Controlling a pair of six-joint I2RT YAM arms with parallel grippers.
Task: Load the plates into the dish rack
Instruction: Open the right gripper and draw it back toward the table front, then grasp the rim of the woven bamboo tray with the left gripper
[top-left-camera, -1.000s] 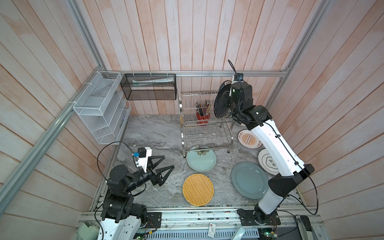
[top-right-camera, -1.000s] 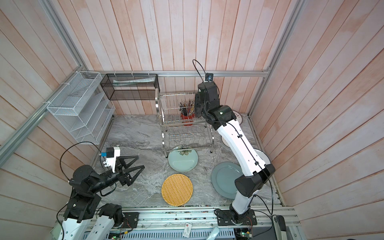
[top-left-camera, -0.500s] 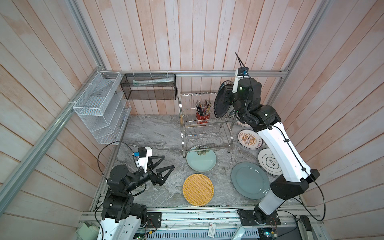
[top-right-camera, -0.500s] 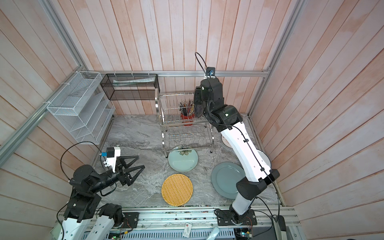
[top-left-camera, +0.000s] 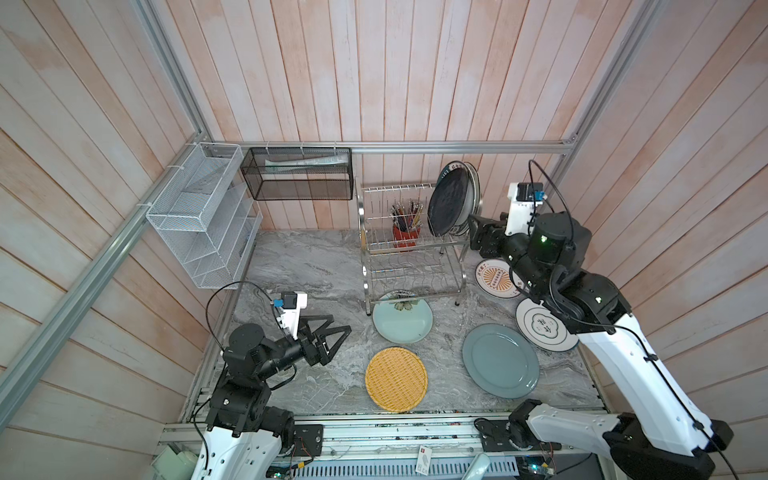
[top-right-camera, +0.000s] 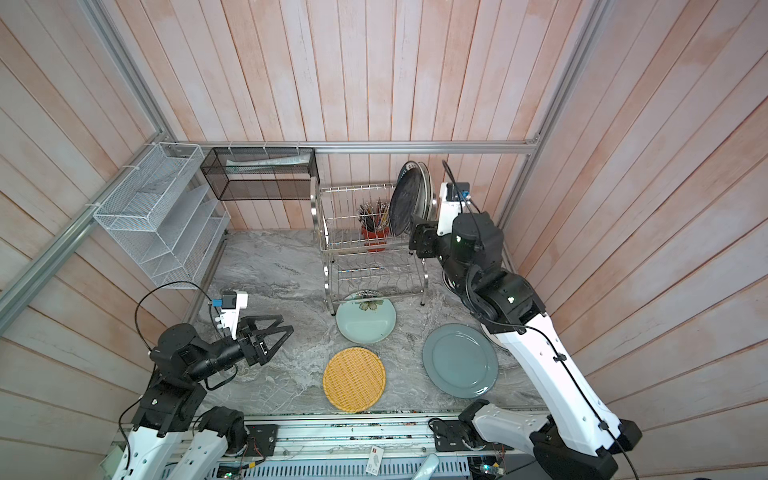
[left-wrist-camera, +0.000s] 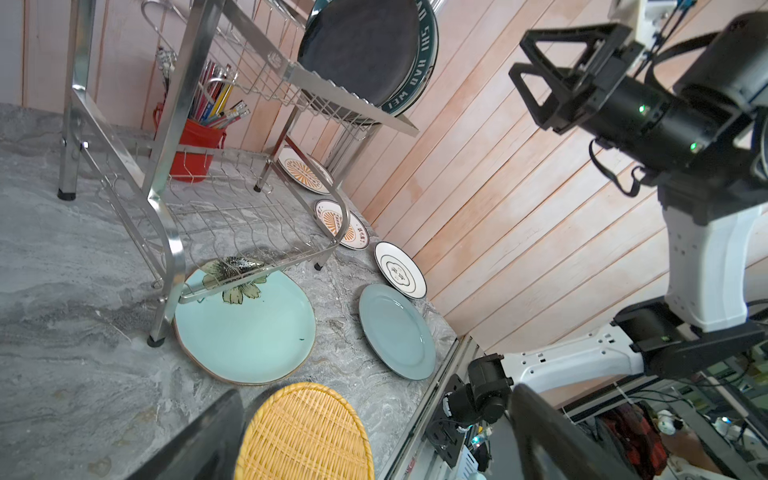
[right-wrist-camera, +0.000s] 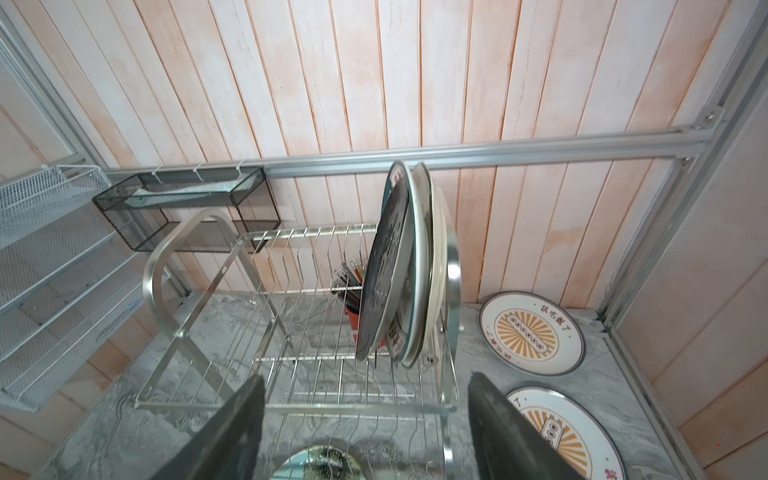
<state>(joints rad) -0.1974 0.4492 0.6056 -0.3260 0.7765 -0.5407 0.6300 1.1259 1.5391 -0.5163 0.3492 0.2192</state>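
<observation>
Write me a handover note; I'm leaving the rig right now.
Left gripper: open, empty, hovering over the table's left side.
Right gripper: open, empty, beside the rack's right end.
Done: black plate and at least three more plates behind it stand in the rack's top tier.
Left: six flat on the table: mint plate partly under the rack, woven plate, grey plate, emblem plate, two sunburst plates.

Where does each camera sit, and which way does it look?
Top views: twin eyes high up, looking down on table, dish rack, left arm, right arm.
Left wrist: low, facing the rack over the mint flowered plate; left claw, right arm show.
Right wrist: raised, facing the rack's black plate; right claw shows.
Shared: both wrists see the black plate.
</observation>
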